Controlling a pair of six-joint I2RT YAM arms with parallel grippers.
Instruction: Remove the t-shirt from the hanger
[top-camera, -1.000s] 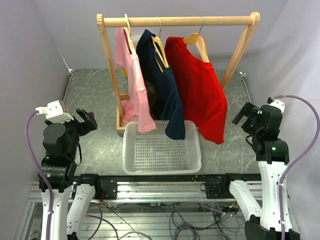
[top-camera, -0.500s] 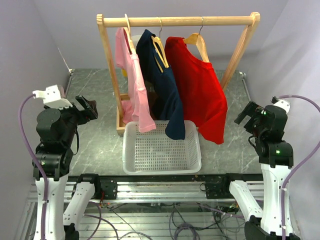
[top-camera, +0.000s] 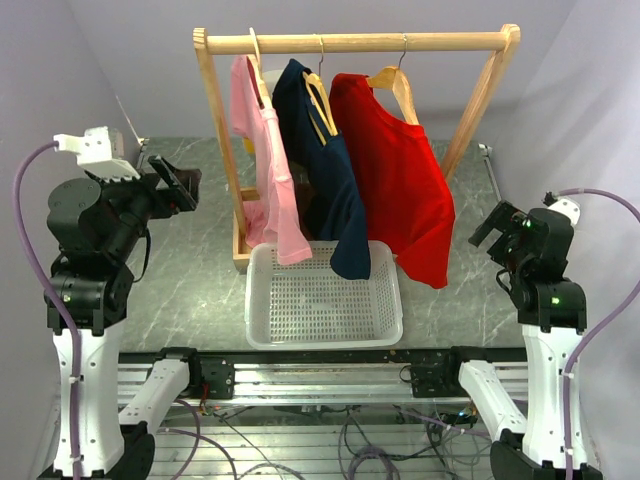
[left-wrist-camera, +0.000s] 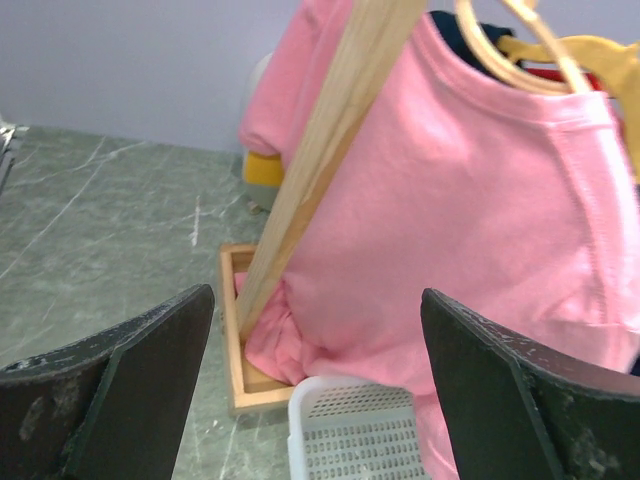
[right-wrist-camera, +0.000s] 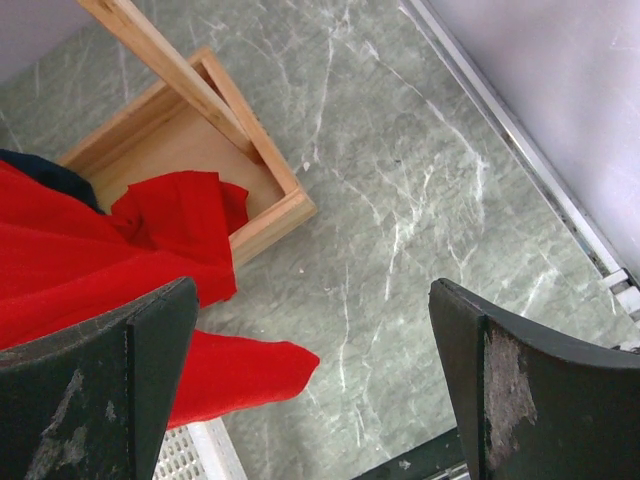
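The left gripper (top-camera: 178, 183) stands wide open and empty, high at 9 o'clock of the wooden rack (top-camera: 350, 42), facing the pink t-shirt (top-camera: 268, 170). The right gripper (top-camera: 489, 226), equally wide and empty, sits at 3 o'clock. The pink t-shirt, navy t-shirt (top-camera: 325, 180) and red t-shirt (top-camera: 400, 190) hang on hangers (top-camera: 397, 82). A white basket (top-camera: 324, 342) lies at 6 o'clock under their hems.

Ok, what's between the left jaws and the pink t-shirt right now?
Only the rack's slanted wooden post, crossing in front of the pink t-shirt; otherwise open air. The left wrist view shows it best.
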